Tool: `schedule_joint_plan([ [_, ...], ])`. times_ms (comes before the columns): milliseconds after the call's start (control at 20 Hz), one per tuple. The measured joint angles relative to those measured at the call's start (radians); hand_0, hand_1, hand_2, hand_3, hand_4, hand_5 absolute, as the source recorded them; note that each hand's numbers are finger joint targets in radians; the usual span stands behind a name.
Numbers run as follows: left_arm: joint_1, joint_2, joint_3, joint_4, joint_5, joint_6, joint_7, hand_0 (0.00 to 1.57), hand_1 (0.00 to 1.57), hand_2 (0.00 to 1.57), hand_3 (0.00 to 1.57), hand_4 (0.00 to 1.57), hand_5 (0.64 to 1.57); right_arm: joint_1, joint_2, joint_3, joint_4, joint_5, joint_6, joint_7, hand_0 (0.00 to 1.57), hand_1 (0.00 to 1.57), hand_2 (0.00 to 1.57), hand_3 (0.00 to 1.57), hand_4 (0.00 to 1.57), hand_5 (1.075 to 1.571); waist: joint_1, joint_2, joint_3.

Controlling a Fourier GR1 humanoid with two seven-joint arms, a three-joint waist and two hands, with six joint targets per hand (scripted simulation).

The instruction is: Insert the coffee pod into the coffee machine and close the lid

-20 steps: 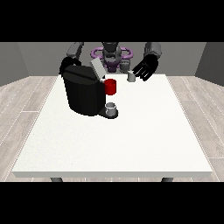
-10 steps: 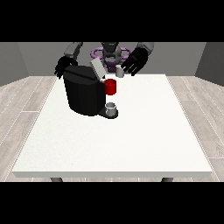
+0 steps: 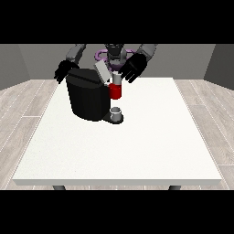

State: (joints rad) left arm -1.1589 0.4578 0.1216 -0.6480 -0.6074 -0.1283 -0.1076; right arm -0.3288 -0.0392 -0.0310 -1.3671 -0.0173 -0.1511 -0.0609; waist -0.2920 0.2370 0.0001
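Observation:
The black coffee machine [image 3: 88, 98] stands on the table's far left part, with its grey lid [image 3: 103, 71] tilted up and open. Its red brewing head [image 3: 116, 92] juts out to the right over a small grey cup [image 3: 117, 113] on the drip tray. A small light-grey coffee pod [image 3: 117, 79] sits right above the red head, at the fingertips of the hand at the view's right [image 3: 134, 67], whose fingers curl down round it. Behind the machine's top left corner, the hand at the view's left [image 3: 64, 70] hangs with relaxed fingers, holding nothing.
The white table [image 3: 137, 146] stretches wide towards the camera and to the right of the machine. The robot's torso [image 3: 114, 54] stands behind the far edge.
The hand at the view's right has moved left with the pod, from beside the machine to just over the red head. The other hand has shifted slightly left by the machine's back corner.

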Motion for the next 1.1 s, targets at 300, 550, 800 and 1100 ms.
schedule_joint_plan([
  [300, 0.003, -0.002, -0.002, 0.018, -0.011, -0.008, -0.005, 1.27, 1.27, 1.30, 1.22, 0.51, 1.571, 0.014, -0.001, 0.000, -0.020, 0.000, -0.005, 0.019, 0.00, 0.00, 0.00, 0.00, 0.52, 1.571, -0.007, -0.003, 0.0001],
  [550, -0.005, -0.023, -0.009, 0.018, -0.021, -0.003, 0.002, 1.18, 1.18, 1.25, 1.18, 0.50, 1.571, 0.013, -0.003, -0.009, -0.015, -0.008, -0.001, 0.014, 0.00, 0.00, 0.00, 0.00, 0.50, 1.571, -0.006, 0.002, 0.0002],
  [800, -0.014, -0.031, -0.009, 0.020, -0.027, 0.001, 0.001, 1.20, 1.20, 1.27, 1.20, 0.50, 1.571, 0.021, 0.009, -0.008, -0.013, -0.010, -0.005, -0.011, 0.00, 0.00, 0.00, 0.00, 0.51, 1.571, -0.004, 0.011, 0.0002],
  [1100, -0.012, -0.013, -0.001, 0.035, -0.036, 0.008, -0.021, 1.18, 1.18, 1.25, 1.19, 0.49, 1.571, 0.012, 0.000, -0.006, -0.044, -0.014, 0.000, 0.017, 0.00, 0.00, 0.00, 0.00, 0.46, 1.571, -0.014, 0.024, 0.0004],
])
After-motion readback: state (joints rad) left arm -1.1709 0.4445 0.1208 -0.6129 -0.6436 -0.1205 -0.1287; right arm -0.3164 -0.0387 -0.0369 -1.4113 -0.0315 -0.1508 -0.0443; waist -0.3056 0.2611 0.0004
